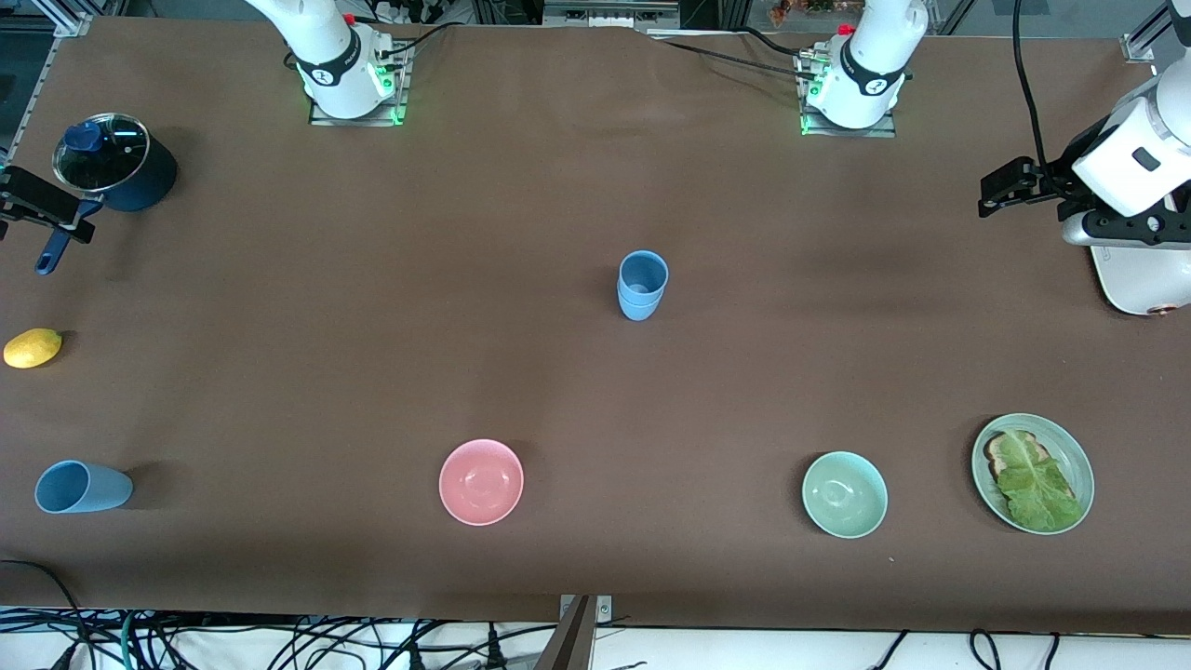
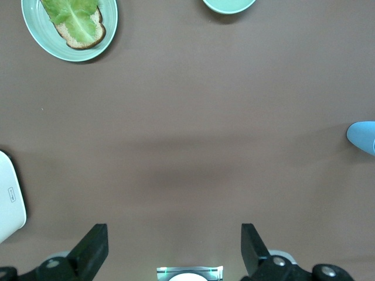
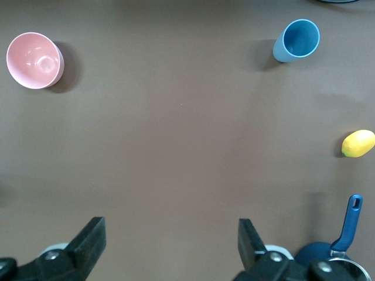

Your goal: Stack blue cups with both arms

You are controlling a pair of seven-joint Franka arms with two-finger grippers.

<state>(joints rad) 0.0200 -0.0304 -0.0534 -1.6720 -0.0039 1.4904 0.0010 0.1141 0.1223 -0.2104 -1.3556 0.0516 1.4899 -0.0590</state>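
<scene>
Brown cloth table (image 1: 558,186), items spread out. At the right arm's end: dark-blue lidded saucepan (image 1: 116,167), with the right gripper (image 1: 37,219) up in the air over its handle, fingers (image 3: 88,240) wide apart, holding nothing. Yellow lemon (image 1: 33,348) sits nearer the front camera than the pan. Nearer still, a single blue cup (image 1: 82,487) lies on its side alone, empty, well apart from the others. Pink bowl (image 1: 481,481) next along the front row. Mid-table: 2 blue cups stacked (image 1: 642,284), one nested in the other, upright, farther from the camera than the bowls. Mint-green bowl (image 1: 845,494) follows, then a green plate (image 1: 1075,456) with toast and a lettuce leaf (image 1: 1037,482) on it. Left gripper (image 1: 1010,191) hangs in the air over the left arm's end of the table, fingers (image 2: 91,249) spread apart, empty. White device (image 1: 1140,279) lies below it at the table edge.
</scene>
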